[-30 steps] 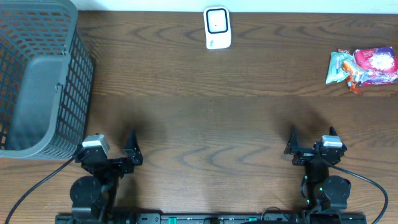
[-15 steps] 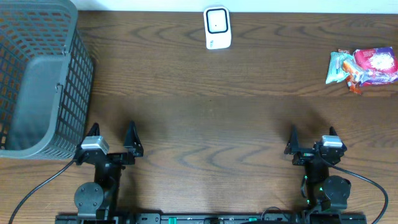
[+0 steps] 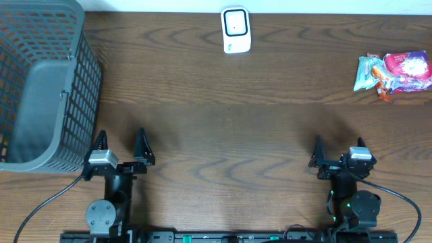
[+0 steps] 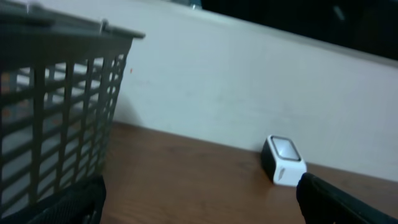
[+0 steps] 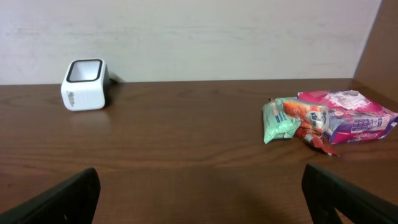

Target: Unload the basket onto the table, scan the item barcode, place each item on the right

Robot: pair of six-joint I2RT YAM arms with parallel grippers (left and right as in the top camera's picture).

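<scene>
On the dark wooden table (image 3: 216,115), far right, lie colourful plastic snack packets (image 3: 395,73), well apart from the white boxy scanner (image 3: 236,30) at far centre. Left hand (image 3: 121,140) and right hand (image 3: 339,146) both released, empty, at near edge.

A blurred view: a grey mesh basket (image 4: 50,118) stands left on the brown desk (image 4: 180,183). A white scanner (image 4: 283,161) sits by the pale wall (image 4: 217,81). The left claw (image 4: 200,208) gapes, empty.
</scene>
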